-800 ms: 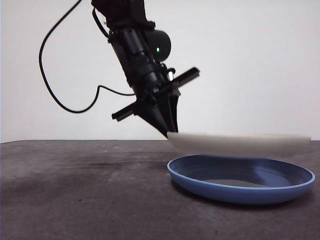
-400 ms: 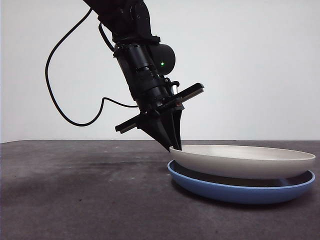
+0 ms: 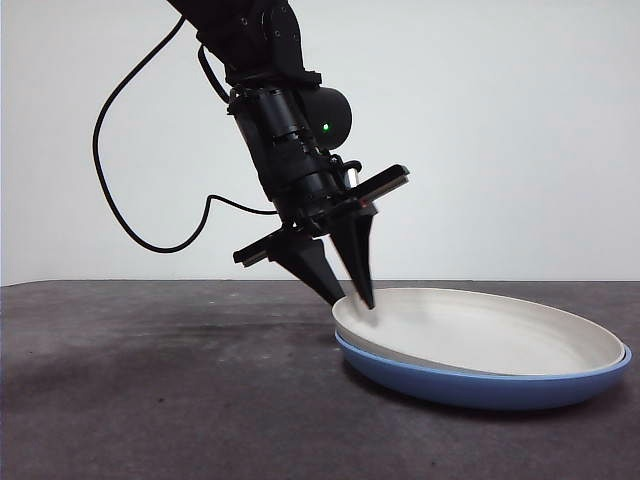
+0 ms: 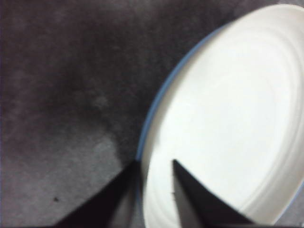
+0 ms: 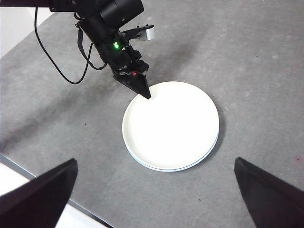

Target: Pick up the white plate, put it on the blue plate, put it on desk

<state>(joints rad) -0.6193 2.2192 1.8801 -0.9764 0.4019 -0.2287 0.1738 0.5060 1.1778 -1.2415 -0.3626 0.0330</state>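
Observation:
The cream white plate (image 3: 480, 330) lies nested inside the glossy blue plate (image 3: 480, 388) on the dark grey desk (image 3: 150, 380), right of centre. My left gripper (image 3: 352, 300) stands open at the plate's left rim, one jaw outside the rim and one over the plate's inside. The left wrist view shows the white plate (image 4: 228, 118), a thin blue plate edge (image 4: 156, 102) and my left gripper (image 4: 154, 164) straddling the rim. From high above, my right gripper (image 5: 155, 160) is open and looks down on the white plate (image 5: 171, 126) and the left gripper (image 5: 147, 95).
A black cable (image 3: 130, 215) loops from the left arm above the desk's left half. The desk's near edge (image 5: 42, 173) shows in the right wrist view, with a pale floor beyond it.
The white plate came down from hovering above the blue plate and now lies in it. The left gripper's jaws have spread and let go of the rim.

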